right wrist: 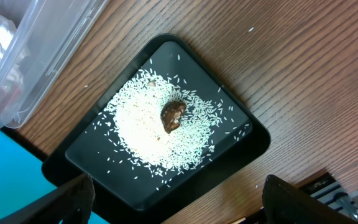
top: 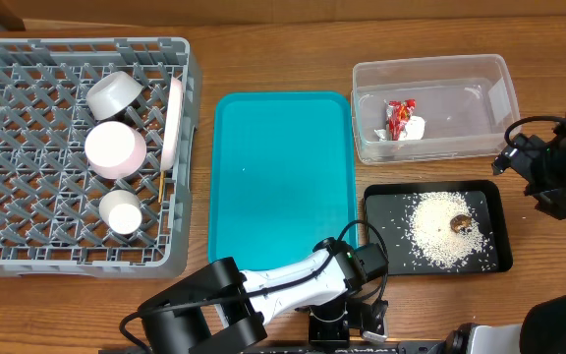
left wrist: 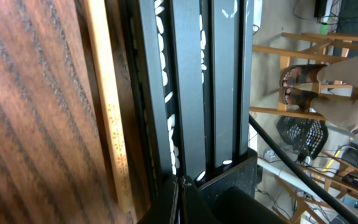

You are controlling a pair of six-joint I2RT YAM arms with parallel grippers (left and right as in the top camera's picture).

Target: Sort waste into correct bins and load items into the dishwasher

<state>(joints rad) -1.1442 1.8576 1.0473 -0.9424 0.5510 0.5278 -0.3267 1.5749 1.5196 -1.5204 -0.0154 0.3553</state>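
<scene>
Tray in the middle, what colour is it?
The tray is teal, a blue-green, best seen from overhead.

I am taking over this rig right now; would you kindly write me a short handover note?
Right tool: open, empty, facing the black tray.
Left tool: shut.
Done: snack wrapper in the clear tub; rice and brown lump in the black tray; plate, white bowl, pale pink bowl and small white cup in the dish rack.
Left: a chopstick is on the table by the left tool; load it.
</scene>
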